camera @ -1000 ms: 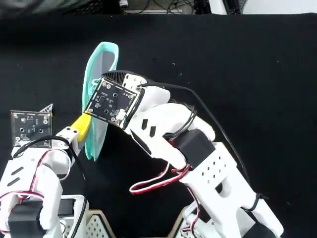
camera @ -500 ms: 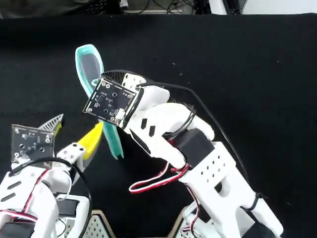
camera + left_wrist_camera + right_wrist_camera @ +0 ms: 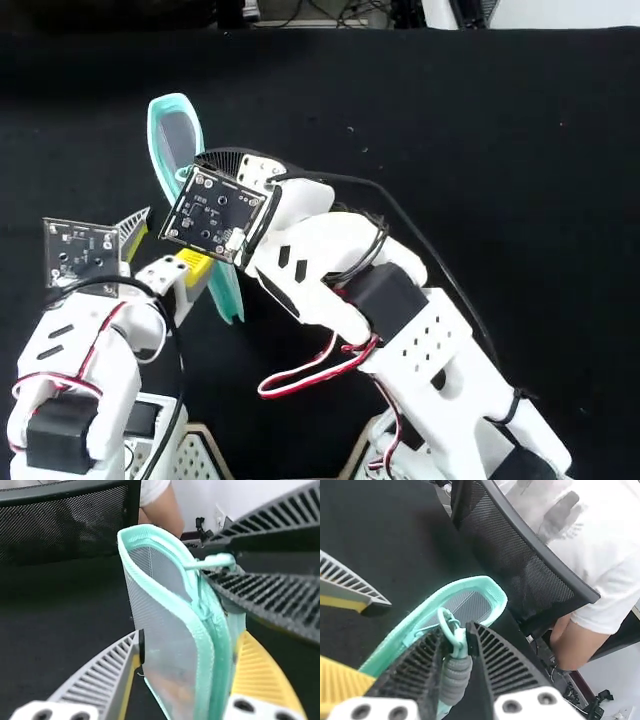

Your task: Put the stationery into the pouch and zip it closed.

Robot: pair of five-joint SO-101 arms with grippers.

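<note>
No text, number or sign can be read; the camera board on the right arm's wrist [image 3: 212, 212] carries tiny pale markings, too small to make out; the camera board on the left arm's wrist [image 3: 82, 253] has the same kind of specks, equally illegible.

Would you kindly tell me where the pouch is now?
In the high view the right gripper holds the pouch on edge by its zipper pull over the table, left side, the open left gripper beside its lower end.

pouch [image 3: 172, 135] mid hid behind wrist cam [image 3: 212, 212] | contents unclear thru mesh
</note>
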